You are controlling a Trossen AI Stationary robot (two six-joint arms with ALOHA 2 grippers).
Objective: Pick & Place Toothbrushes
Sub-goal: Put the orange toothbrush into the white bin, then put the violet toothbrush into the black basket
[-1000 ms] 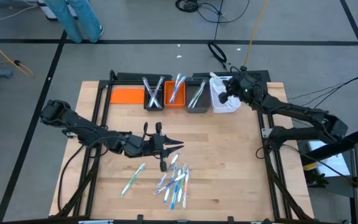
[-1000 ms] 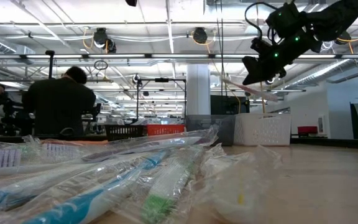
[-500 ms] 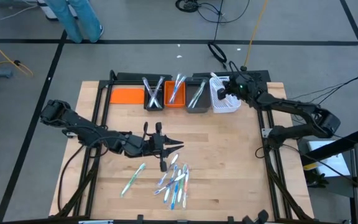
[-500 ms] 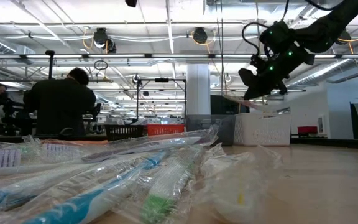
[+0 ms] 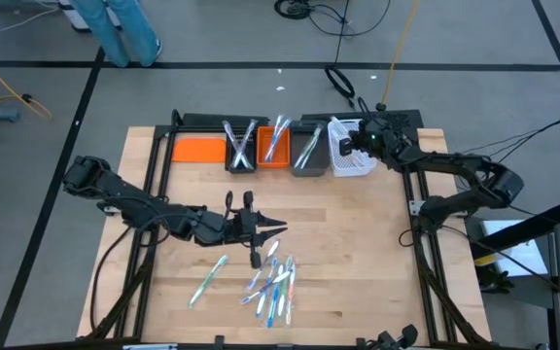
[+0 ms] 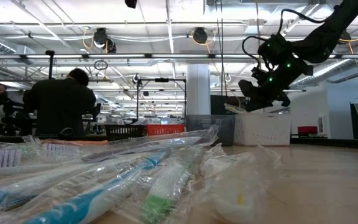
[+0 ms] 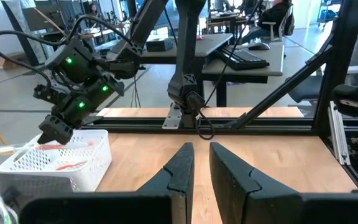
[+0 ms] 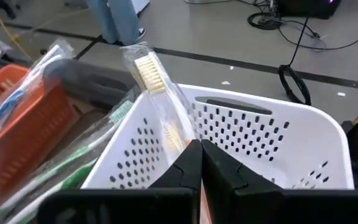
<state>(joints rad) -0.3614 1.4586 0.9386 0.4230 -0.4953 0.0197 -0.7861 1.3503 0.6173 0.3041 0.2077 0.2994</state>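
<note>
From above, the wooden table (image 5: 358, 253) carries a row of small bins along its far edge: a flat orange bin (image 5: 198, 149), a dark grey bin (image 5: 240, 151), a second orange bin (image 5: 274, 149), another grey bin (image 5: 308, 153) and a white perforated plastic basket (image 5: 351, 160). The right gripper (image 5: 352, 146) hangs over the white basket, fingers pressed together on a wrapped toothbrush. The left gripper (image 5: 278, 227) sits near the table's middle, just beside a loose pile of blue, green and white wrapped toothbrushes (image 5: 272, 282); one more toothbrush (image 5: 208, 280) lies apart from that pile.

From table height, the clear-wrapped toothbrushes (image 6: 123, 186) fill the foreground. Beyond them the right gripper (image 6: 248, 104) hovers just above the white basket (image 6: 263, 130), a thin wrapped brush sticking out from it. A person in a dark top (image 6: 59, 102) sits in the room behind.

From the left wrist, the two dark fingers (image 7: 182, 167) stand nearly together with a narrow gap and nothing between them. Farther off, the right gripper (image 7: 53, 129) pokes into the white basket (image 7: 61, 158).

From the right wrist, the closed fingers (image 8: 215, 167) pinch a clear-wrapped toothbrush with cream bristles (image 8: 149, 71), held over the white basket (image 8: 272, 140); green brushes (image 8: 73, 171) lie in the neighbouring bin.
</note>
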